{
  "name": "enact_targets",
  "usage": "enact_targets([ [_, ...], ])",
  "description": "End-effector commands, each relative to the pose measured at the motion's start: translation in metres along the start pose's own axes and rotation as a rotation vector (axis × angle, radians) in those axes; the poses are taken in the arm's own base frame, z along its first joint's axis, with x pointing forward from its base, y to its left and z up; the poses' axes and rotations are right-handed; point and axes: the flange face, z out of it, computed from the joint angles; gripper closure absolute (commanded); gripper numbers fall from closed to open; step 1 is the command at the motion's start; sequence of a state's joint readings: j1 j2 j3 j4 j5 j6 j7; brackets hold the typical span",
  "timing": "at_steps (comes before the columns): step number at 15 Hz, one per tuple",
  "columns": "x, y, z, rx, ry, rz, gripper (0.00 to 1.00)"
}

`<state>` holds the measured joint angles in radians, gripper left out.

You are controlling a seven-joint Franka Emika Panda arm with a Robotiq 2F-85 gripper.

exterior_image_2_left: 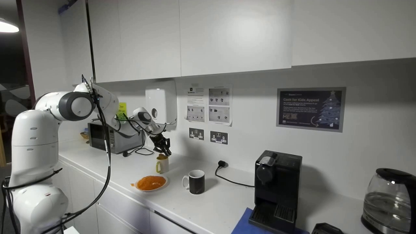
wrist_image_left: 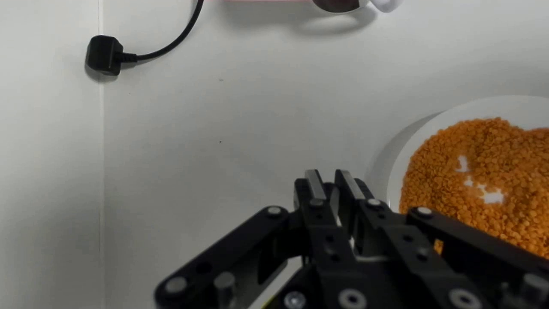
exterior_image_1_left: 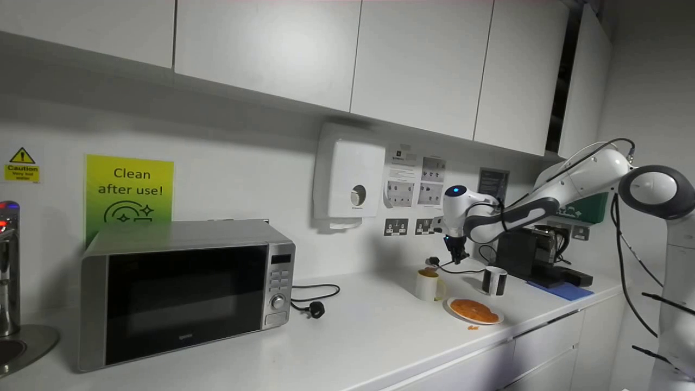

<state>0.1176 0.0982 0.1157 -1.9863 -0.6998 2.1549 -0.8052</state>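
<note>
Microwave (exterior_image_2_left: 125, 143): in an exterior view, between nine and ten o'clock from my fingers (wrist_image_left: 316, 186); dark-fronted, inside not discernible.

White plate (wrist_image_left: 493, 108): on the counter (exterior_image_1_left: 353, 336), seven o'clock in that exterior view, three o'clock in the wrist view. Contents: orange grains (wrist_image_left: 506, 163), spread nearly to the rim, small bare patches showing; loose grains (exterior_image_1_left: 473, 327) lie beside the plate.

Yellow-and-white mug (exterior_image_2_left: 164, 165): upright, six o'clock, lower than my fingers and to one side. Contents: orange-brown matter (exterior_image_2_left: 162, 157) at the mouth, kind and depth not clear.

My fingers: drawn in to a narrow gap, higher than that mug but off to its side, toward the black-and-white mug; whether anything thin is caught between them, or whether they touch the mug, I cannot tell.

Black-and-white mug (exterior_image_2_left: 197, 184): upright, between four and five o'clock, handle toward nine; contents unseen.

Coffee machine (exterior_image_2_left: 282, 182): between three and four o'clock, standing on a blue mat (exterior_image_2_left: 242, 224).

Glass jug (exterior_image_2_left: 385, 208): farthest right, a little past three o'clock; clear liquid inside.
</note>
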Motion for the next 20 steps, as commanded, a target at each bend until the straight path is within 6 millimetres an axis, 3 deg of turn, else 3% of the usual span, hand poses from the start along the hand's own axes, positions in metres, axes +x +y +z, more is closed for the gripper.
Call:
enact_targets([
  [1, 0.003, 0.007, -0.001, 0.022, -0.023, 0.017, 0.97],
  [20, 0.016, 0.020, 0.024, 0.164, 0.005, 0.060, 0.97],
])
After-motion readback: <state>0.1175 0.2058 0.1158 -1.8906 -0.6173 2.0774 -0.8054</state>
